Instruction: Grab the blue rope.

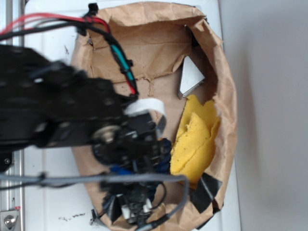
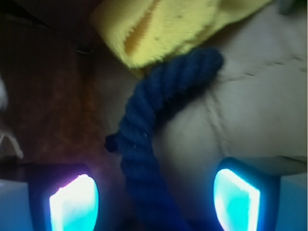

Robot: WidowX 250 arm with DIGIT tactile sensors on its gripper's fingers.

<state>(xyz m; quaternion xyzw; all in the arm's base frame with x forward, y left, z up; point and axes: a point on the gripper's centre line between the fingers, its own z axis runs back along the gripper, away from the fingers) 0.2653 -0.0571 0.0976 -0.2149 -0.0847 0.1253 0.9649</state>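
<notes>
Blue rope (image 2: pixel 144 144) lies between open pincer (image 2: pixel 154 202) fingers.

Yellow cloth (image 2: pixel 178 26) just beyond blue rope (image 2: pixel 154 120)

Crumpled brown paper bag (image 1: pixel 159 33) lying open, yellow cloth (image 1: pixel 195 139) bunched inside against its right wall, small grey-white wedge-shaped object (image 1: pixel 191 77) just above

Blue rope between the spread fingertips

The blue rope (image 2: pixel 144 144) is a thick, twisted navy cord, soft and bent. In the wrist view it runs up from the bottom edge between the two fingertips (image 2: pixel 74 204), nearer the left one and touching neither, then curves right beyond them to its blunt end. In the exterior view only a dark blue patch (image 1: pixel 164 149) shows.
</notes>
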